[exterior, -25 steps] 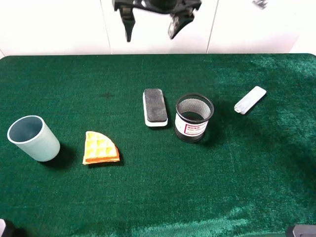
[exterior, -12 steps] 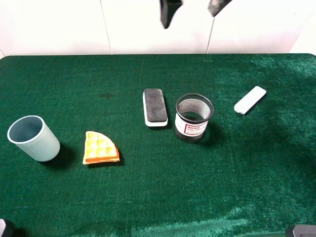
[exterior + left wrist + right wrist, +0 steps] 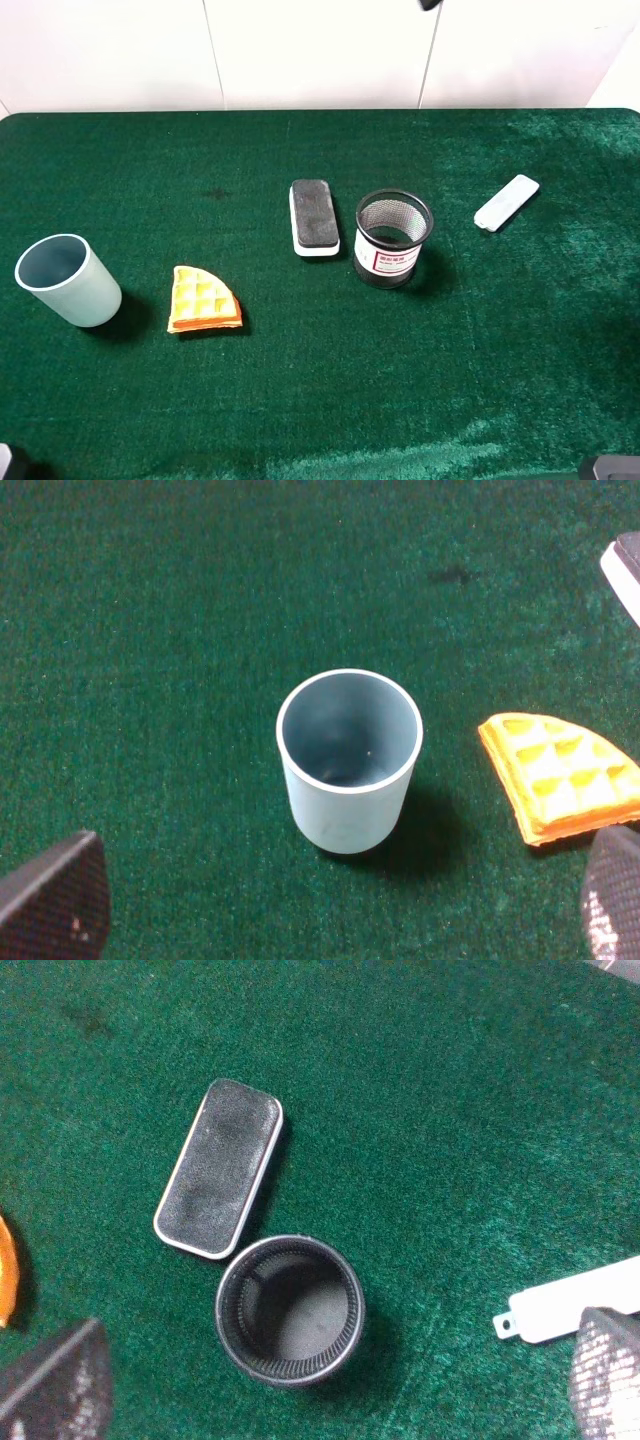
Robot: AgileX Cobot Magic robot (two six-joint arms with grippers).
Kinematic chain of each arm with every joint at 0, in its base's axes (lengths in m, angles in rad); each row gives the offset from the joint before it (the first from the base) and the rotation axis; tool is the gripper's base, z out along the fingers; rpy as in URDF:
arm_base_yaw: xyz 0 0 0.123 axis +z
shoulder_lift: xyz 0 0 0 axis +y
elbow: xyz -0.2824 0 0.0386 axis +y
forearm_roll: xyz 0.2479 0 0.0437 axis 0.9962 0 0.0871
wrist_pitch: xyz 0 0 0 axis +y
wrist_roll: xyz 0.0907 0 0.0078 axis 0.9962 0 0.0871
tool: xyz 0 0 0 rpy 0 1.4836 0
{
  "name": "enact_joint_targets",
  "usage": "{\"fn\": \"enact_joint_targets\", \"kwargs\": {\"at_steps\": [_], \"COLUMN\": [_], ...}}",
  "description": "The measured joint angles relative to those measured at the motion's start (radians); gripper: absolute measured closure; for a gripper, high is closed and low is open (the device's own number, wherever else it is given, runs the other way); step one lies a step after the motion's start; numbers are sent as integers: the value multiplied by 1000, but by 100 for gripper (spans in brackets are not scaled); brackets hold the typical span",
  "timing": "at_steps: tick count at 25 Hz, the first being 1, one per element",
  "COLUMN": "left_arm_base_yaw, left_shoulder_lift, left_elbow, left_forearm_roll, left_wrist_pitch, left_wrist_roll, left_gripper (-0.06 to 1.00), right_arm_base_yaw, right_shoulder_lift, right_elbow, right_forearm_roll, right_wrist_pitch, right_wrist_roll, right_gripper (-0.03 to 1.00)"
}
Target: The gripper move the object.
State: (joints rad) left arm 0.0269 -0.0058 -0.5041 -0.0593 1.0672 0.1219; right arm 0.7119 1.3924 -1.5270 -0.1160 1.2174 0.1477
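Exterior high view: you see the green felt table [image 3: 300, 400] with the rounded oblong eraser block, black felt top on a white plastic base [image 3: 314, 217], lying flat near the middle. Just beside it, not touching, stands the black wire-mesh cup [image 3: 393, 238]. A slim light-grey flat bar [image 3: 506, 202] lies well apart toward the right. A pale blue plastic cup [image 3: 66, 279] stands upright at far left, with an orange waffle-patterned wedge [image 3: 203, 299] near it. Only a dark scrap of arm shows at the top edge; no gripper is over the eraser.

Left wrist view: the left gripper [image 3: 340, 905] hangs above the blue cup [image 3: 348, 760], its two dark fingertips at opposite edges of the frame, so the jaws stand wide apart and hold nothing. The wedge [image 3: 562, 775] sits beside the cup.

Right wrist view: the right gripper [image 3: 330, 1375] looks down on the eraser [image 3: 219, 1167] and the mesh cup [image 3: 290, 1309], which lie close together. Its jaws are spread wide and empty.

Step in hand, as I judge it: the right gripper is withdrawing, empty. Your next move likely calls for drawing the right gripper further back to its rest place, leaving the eraser where it lies.
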Motion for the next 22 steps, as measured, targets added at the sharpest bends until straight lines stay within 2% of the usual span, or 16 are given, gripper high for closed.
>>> {"fn": "enact_joint_targets", "kwargs": {"at_steps": [12,16,18,22], "left_arm_base_yaw": [0,0,0,0], "left_shoulder_lift": [0,0,0,0], "left_elbow": [0,0,0,0], "left_forearm_roll": [0,0,0,0], "left_wrist_pitch": [0,0,0,0], "left_wrist_roll": [0,0,0,0], "left_gripper": [-1,-1,-1,-1], "right_arm_base_yaw": [0,-27,-73,-229], "right_shoulder_lift": [-311,-384,-433,-536], "right_elbow": [344,418,456,530], "right_forearm_roll": [-9,-6,-4,2], "right_wrist_pitch": [0,0,0,-7], "right_wrist_roll": [0,0,4,7], "right_gripper": [27,27,27,27]}}
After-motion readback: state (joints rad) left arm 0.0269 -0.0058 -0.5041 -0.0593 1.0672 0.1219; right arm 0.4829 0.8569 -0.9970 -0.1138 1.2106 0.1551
